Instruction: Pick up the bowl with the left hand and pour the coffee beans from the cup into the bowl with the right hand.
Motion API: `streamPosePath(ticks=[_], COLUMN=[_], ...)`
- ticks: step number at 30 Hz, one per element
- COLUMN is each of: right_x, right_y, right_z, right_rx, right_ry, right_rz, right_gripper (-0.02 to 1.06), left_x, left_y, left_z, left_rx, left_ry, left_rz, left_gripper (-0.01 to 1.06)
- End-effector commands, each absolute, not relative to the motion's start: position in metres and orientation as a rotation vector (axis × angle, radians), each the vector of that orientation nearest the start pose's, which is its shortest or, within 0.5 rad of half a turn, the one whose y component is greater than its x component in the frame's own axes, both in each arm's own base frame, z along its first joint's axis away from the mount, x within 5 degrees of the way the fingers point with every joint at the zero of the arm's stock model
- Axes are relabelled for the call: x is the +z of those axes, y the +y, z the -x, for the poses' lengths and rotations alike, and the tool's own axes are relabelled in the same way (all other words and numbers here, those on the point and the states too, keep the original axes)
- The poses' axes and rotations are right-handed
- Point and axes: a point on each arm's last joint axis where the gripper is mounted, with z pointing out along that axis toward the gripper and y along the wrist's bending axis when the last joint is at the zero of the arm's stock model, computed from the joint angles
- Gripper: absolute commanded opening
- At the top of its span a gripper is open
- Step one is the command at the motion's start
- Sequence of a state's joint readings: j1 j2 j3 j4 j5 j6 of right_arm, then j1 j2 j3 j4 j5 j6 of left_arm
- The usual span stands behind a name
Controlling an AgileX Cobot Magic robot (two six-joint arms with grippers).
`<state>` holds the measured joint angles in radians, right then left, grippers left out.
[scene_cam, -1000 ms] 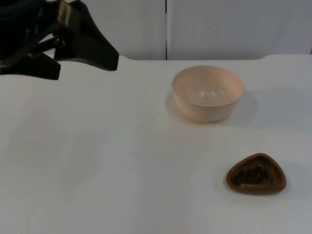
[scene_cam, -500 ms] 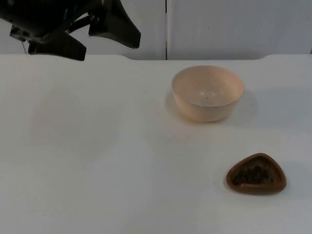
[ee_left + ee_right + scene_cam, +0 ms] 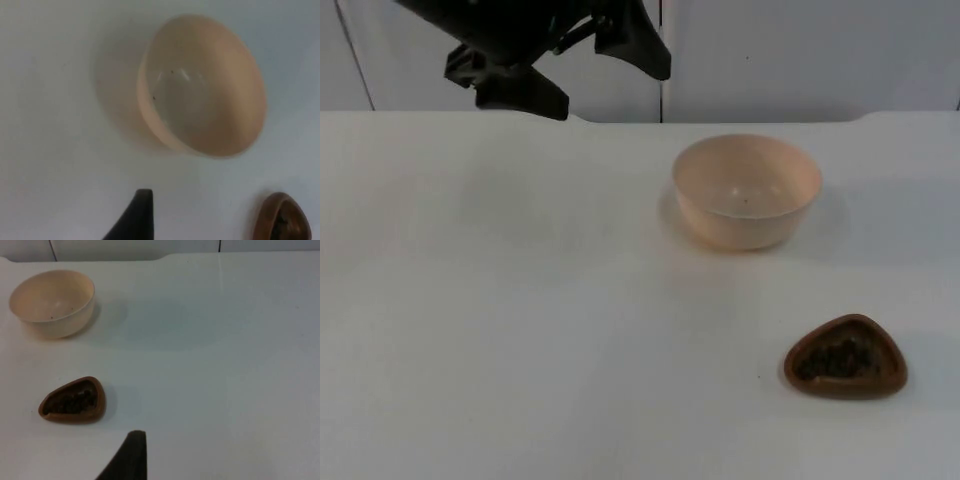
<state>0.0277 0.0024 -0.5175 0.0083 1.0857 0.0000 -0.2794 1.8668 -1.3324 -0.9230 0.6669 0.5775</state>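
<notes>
Left arm closing in on the bowl; nothing lifted yet.

Your left gripper (image 3: 582, 62) has swung rightward over the past second, spread open and empty, high by the grey partition wall (image 3: 800, 55); the bowl (image 3: 747, 190) sits untouched, the cup (image 3: 846, 357) of coffee beans (image 3: 836, 358) nearer the front. The right gripper waits, fingers open. The white table (image 3: 520, 330) is smooth and flat.

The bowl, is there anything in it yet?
Almost empty. The bowl stands upright on the table, its pale inside bare except a couple of tiny dark specks; the beans sit in the brown cup.
</notes>
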Motion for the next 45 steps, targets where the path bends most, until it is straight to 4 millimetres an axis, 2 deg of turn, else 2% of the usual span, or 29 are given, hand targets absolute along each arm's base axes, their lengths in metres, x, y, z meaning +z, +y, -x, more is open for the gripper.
streamPosePath(ticks=[1, 10, 13, 15, 22, 34, 45], right_x=[0.28, 0.28, 0.28, 0.28, 0.28, 0.28, 0.28], right_y=[0.001, 0.001, 0.001, 0.001, 0.001, 0.001, 0.001], right_z=[0.007, 0.007, 0.007, 0.007, 0.007, 0.007, 0.007], right_rx=[0.016, 0.018, 0.018, 0.018, 0.018, 0.018, 0.016], right_ry=[2.047, 2.047, 2.047, 2.047, 2.047, 2.047, 2.047], right_rz=[0.035, 0.035, 0.035, 0.035, 0.035, 0.035, 0.035], right_gripper=[1.05, 1.05, 1.05, 1.05, 1.05, 1.05, 1.05], left_x=[0.23, 0.205, 0.192, 0.191, 0.165, 0.111, 0.1], left_y=[-0.163, -0.185, -0.199, -0.202, -0.207, -0.206, -0.215], left_z=[-0.385, -0.419, -0.434, -0.439, -0.461, -0.466, -0.463], left_rx=[-0.896, -0.906, -0.858, -0.836, -0.757, -0.706, -0.693], left_ry=[2.472, 2.52, 2.556, 2.559, 2.627, 2.726, 2.735], left_rz=[-0.243, -0.128, -0.112, -0.101, 0.043, 0.191, 0.164], left_gripper=[1.02, 1.02, 1.02, 1.02, 1.02, 1.02, 1.02])
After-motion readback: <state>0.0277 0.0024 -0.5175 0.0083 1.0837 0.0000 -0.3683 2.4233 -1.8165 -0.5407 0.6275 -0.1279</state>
